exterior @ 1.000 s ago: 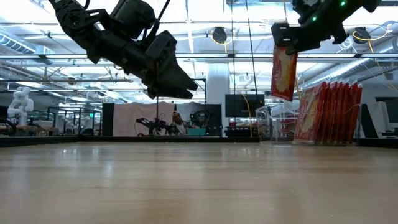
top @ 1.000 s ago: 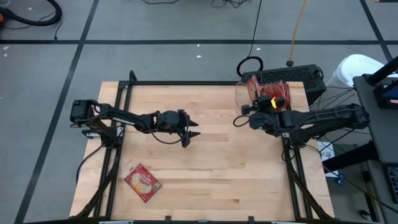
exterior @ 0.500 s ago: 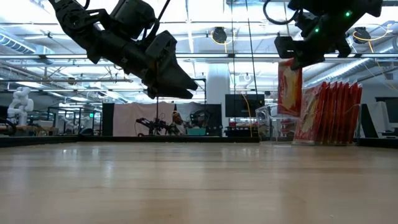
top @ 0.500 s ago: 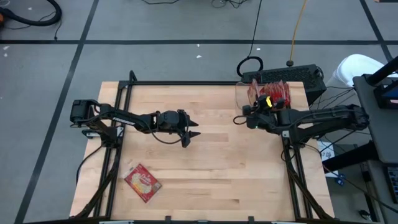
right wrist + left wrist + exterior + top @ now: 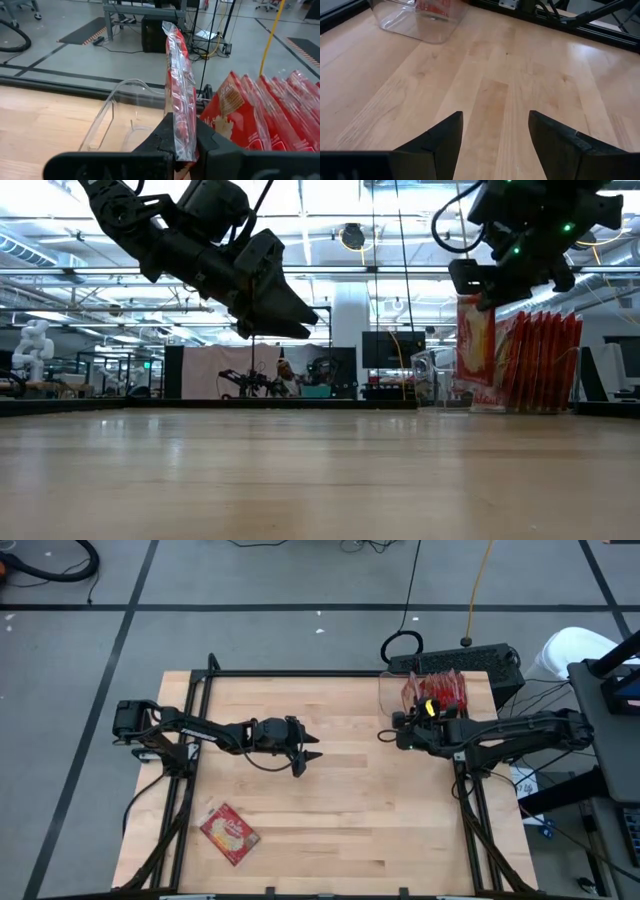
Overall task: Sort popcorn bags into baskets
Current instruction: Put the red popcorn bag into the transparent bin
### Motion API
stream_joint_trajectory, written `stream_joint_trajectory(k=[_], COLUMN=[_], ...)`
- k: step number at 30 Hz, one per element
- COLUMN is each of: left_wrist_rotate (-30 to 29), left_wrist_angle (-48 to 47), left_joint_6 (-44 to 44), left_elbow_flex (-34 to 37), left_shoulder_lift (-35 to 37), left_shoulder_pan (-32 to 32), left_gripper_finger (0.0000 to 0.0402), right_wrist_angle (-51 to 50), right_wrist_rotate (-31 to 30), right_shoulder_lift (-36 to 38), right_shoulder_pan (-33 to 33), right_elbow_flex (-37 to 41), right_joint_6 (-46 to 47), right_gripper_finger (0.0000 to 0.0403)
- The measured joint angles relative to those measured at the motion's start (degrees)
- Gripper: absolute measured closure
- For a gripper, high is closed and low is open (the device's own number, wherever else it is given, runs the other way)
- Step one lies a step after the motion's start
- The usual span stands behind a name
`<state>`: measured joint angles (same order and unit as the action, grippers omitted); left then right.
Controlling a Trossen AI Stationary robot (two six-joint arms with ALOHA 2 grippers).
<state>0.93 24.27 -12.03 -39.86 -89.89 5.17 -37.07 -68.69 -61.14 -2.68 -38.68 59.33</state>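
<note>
Partly hidden behind my right gripper (image 5: 408, 718), the clear bin (image 5: 390, 690) at the table's (image 5: 350, 800) far right corner showed only a row of red popcorn bags (image 5: 540, 360) standing on edge inside. My right gripper pinched one more bag (image 5: 180, 110) upright by its edge, now lower and closer to the row than a second before. My left gripper (image 5: 308, 758) hung spread and empty over mid-table, unmoved. One last bag (image 5: 229, 832) lay flat near the front left.
</note>
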Motion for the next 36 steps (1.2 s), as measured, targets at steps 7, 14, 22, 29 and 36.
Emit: stream_joint_trajectory(k=[7,14,22,29,36], left_wrist_rotate=[0.0,0.0,0.0,0.0,0.0], left_wrist_angle=[0.0,0.0,0.0,0.0,0.0], left_joint_6=[0.0,0.3,0.3,0.3,0.3], left_elbow_flex=[0.0,0.0,0.0,0.0,0.0], left_shoulder_lift=[0.0,0.0,0.0,0.0,0.0], left_shoulder_pan=[0.0,0.0,0.0,0.0,-0.1], left_gripper_finger=[0.0172,0.0172,0.0172,0.0172,0.0172], right_wrist_angle=[0.0,0.0,0.0,-0.6,-2.2], right_wrist_rotate=[0.0,1.5,1.8,5.6,7.3], right_shoulder_lift=[0.0,0.0,0.0,0.0,0.0], right_shoulder_pan=[0.0,0.0,-0.3,-2.0,-2.3], right_elbow_flex=[1.0,1.6,1.6,1.6,1.6], right_joint_6=[0.0,-0.1,-0.2,-0.2,1.5], right_gripper_finger=[0.0395,0.0395,0.0391,0.0390,0.0390])
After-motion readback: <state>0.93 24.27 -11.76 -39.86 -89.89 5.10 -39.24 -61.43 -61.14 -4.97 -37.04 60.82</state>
